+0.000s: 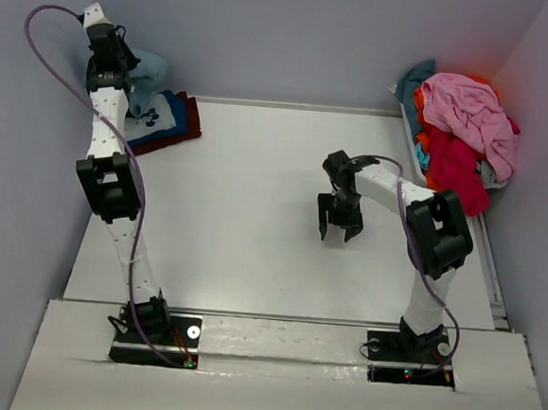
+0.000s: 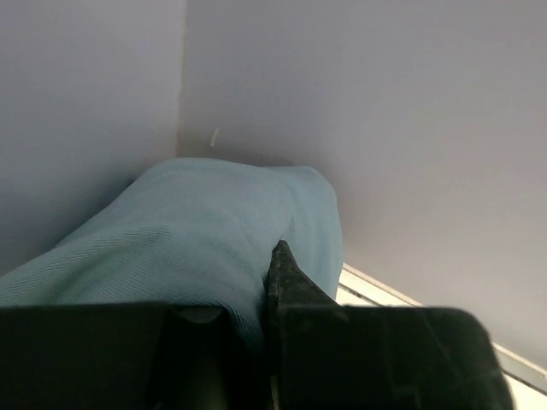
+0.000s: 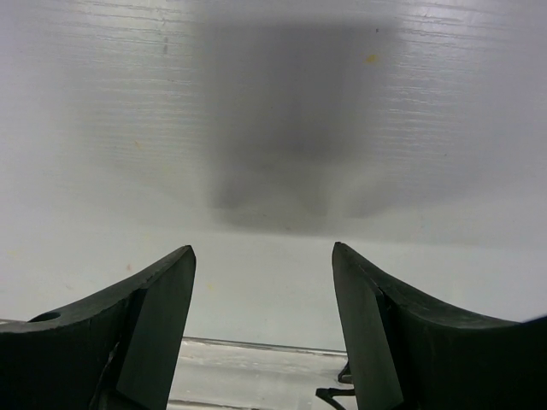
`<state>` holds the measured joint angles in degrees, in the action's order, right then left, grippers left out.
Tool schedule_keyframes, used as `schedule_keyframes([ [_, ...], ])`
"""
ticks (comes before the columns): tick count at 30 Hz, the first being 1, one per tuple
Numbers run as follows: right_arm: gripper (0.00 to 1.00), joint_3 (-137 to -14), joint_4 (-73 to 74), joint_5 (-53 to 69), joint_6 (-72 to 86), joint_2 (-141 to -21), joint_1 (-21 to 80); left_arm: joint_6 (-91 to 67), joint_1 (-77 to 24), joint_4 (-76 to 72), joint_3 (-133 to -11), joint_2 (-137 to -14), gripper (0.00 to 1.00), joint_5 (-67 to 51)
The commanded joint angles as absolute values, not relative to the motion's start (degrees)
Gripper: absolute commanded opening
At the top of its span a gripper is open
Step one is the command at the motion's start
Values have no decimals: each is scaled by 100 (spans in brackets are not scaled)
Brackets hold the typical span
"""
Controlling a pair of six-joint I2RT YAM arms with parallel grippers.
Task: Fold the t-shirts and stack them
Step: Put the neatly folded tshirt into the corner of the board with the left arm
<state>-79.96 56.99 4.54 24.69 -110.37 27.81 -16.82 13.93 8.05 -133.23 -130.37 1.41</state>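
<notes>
My left gripper (image 1: 130, 64) reaches into the far left corner and is shut on a pale teal t-shirt (image 1: 152, 74). In the left wrist view that cloth (image 2: 197, 239) bulges over the jaws and hides one finger, while the other fingertip (image 2: 289, 272) presses against it. Just below lies a stack with a blue printed tee (image 1: 163, 116) on a dark red one (image 1: 187, 122). My right gripper (image 1: 338, 232) hangs open over the bare table (image 3: 273, 128), its fingers (image 3: 162, 290) wide apart with nothing between them. Unfolded t-shirts sit heaped at the far right, pink (image 1: 471, 108) on top, red (image 1: 462, 168) below.
The heap rests in a white tray (image 1: 417, 150) against the right wall, with orange (image 1: 422, 108) and teal (image 1: 417, 79) cloth at its left side. Grey walls close the back and both sides. The arm bases (image 1: 155, 333) stand at the near edge.
</notes>
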Motion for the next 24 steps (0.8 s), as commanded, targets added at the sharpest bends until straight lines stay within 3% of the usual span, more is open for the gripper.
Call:
schedule_keyframes([
  [1,71,-8148,5871,351,2593,-11030,2953,-1459,1310,219,-13422,-12674,6,-271],
  [9,71,-7936,5801,378,2698,-10898,3058,-1642,1020,-150,-10910,-12015,9,-456],
  [14,71,-7875,5739,396,2689,-10837,3059,-1845,967,-9,-10390,-11937,64,-703],
  [15,71,-7823,5687,404,2689,-10820,3059,-1846,967,-122,-10249,-11857,66,-747],
  [17,71,-7770,5616,431,2689,-10784,3059,-1907,967,-290,-9775,-11532,80,-791],
  [18,72,-7717,5581,465,2689,-10775,3059,-1916,967,-360,-9565,-11444,85,-835],
  [24,71,-7524,5300,597,2690,-10705,3059,-1758,800,-220,-9098,-10952,87,-1081],
])
